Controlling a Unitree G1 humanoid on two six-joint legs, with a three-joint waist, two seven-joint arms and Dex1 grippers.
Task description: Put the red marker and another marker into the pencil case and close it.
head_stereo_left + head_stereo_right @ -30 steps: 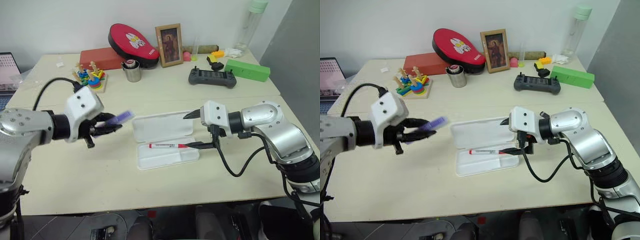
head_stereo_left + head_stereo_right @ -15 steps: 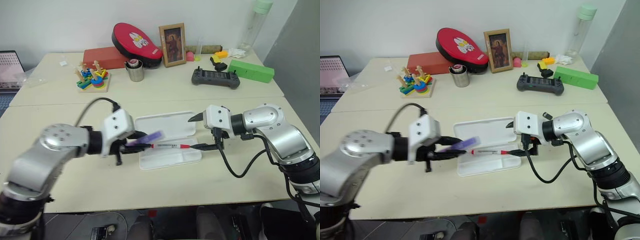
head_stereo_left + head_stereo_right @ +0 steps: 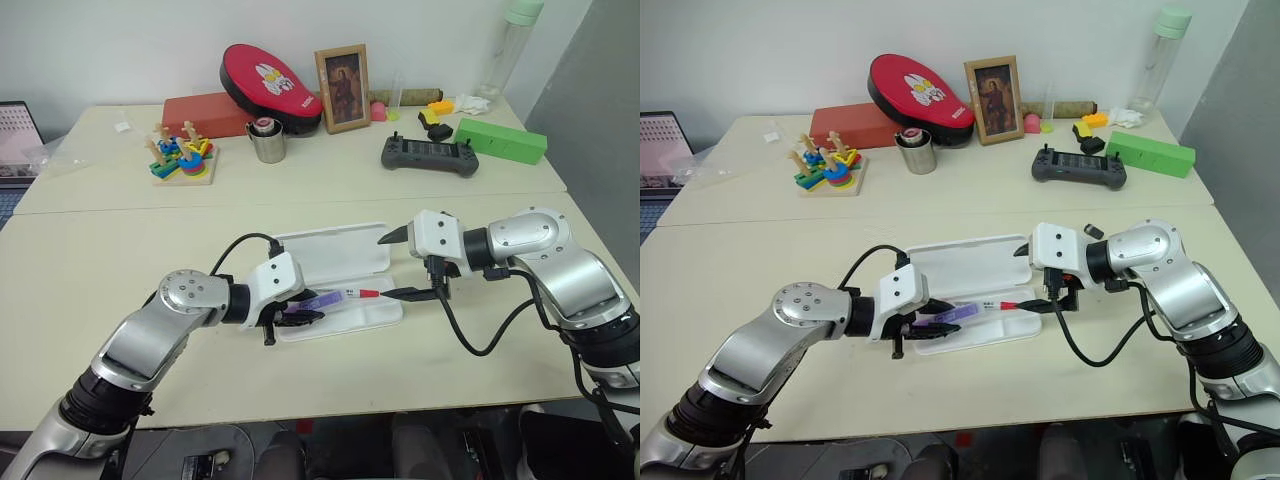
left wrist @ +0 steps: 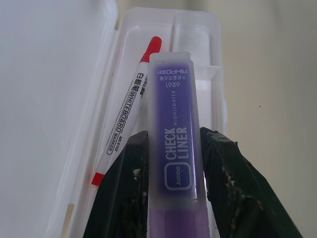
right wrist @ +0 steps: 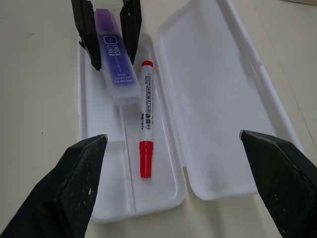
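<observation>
The table (image 3: 120, 250) bears the pencil case (image 3: 330, 255), lying open near its middle. The right gripper (image 3: 400, 265), fingers wide apart, hangs at the case's right end. The left gripper (image 3: 300, 315) clamps the purple marker (image 3: 322, 300) over the tray, beside the red marker (image 5: 145, 124) lying inside.

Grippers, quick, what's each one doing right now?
Left gripper: shut on the purple highlighter, over the pencil case tray.
Right gripper: open, holding nothing.

red marker (image 5: 145, 135) in pencil case (image 5: 218, 99), purple marker (image 5: 117, 59) beside
</observation>
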